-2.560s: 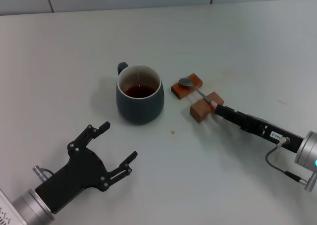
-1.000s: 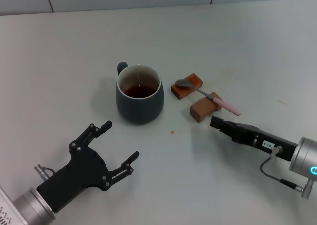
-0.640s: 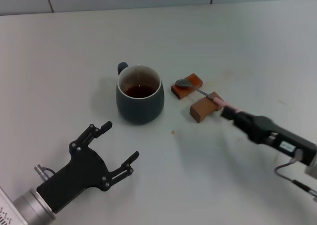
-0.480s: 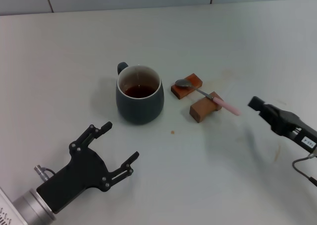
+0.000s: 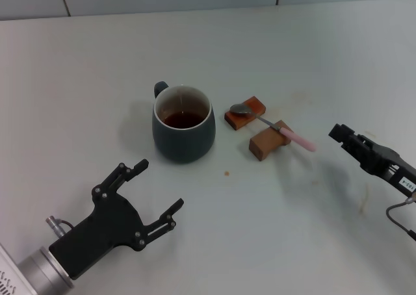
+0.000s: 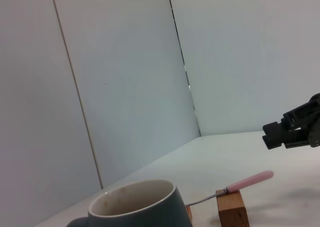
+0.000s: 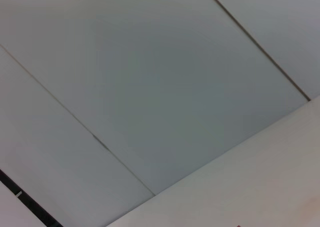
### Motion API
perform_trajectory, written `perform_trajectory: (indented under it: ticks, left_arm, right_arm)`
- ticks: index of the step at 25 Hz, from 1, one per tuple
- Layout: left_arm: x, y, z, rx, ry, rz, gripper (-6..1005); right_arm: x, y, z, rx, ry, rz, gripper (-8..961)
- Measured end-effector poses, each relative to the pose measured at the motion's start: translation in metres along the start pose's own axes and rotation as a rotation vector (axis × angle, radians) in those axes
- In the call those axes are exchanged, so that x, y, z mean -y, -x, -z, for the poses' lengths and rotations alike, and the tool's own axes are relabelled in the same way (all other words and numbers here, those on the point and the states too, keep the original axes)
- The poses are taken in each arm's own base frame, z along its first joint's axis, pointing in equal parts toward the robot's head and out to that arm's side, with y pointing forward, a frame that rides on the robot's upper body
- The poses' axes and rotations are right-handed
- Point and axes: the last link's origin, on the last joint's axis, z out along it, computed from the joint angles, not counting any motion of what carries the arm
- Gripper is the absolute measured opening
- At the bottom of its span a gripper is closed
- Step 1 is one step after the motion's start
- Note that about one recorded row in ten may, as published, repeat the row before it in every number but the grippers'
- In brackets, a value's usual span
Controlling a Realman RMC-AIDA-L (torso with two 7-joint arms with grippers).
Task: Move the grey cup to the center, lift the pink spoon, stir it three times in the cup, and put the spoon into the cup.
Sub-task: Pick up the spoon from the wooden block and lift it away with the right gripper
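Note:
The grey cup (image 5: 184, 123) stands upright at the table's middle, handle to the back left, with brown liquid inside; it also shows in the left wrist view (image 6: 134, 209). The pink spoon (image 5: 276, 129) lies across two wooden blocks to the cup's right, its bowl toward the cup and its pink handle (image 6: 248, 181) pointing right. My right gripper (image 5: 337, 132) is shut and empty, hovering a short way right of the handle's end, apart from it; it also shows in the left wrist view (image 6: 272, 135). My left gripper (image 5: 158, 186) is open and empty, in front of the cup.
Two brown wooden blocks (image 5: 246, 113) (image 5: 270, 140) carry the spoon, right of the cup. A small brown crumb (image 5: 226, 173) lies on the white table in front of them. A tiled wall runs along the back edge (image 5: 195, 9).
My right gripper was at the spoon's handle, then drew back to the right and rose, empty. The spoon stays on the blocks. The cup and left arm have not moved.

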Motion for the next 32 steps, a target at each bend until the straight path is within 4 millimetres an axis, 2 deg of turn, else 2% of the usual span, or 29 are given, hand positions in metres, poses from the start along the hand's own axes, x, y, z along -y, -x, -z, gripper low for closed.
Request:
perform_trajectory:
  ticks: [1, 7, 12, 23, 32]
  left_arm:
    - [0.0, 0.0, 0.0, 0.0, 0.0, 0.0, 847]
    - [0.0, 0.0, 0.0, 0.0, 0.0, 0.0, 847]
    - [0.0, 0.0, 0.0, 0.0, 0.0, 0.0, 847]
    - [0.0, 0.0, 0.001, 0.002, -0.002, 0.002, 847]
    - [-0.001, 0.001, 0.002, 0.004, -0.003, 0.004, 847]
  right_arm:
    - [0.0, 0.0, -0.001, -0.002, 0.002, 0.0, 153]
    - [0.001, -0.001, -0.004, -0.011, -0.006, 0.002, 380]
    - [0.001, -0.003, -0.011, -0.034, -0.012, -0.004, 609]
    - [0.001, -0.011, -0.03, -0.12, -0.017, 0.0, 731]
    - [0.003, -0.011, -0.034, -0.129, -0.031, 0.002, 714]
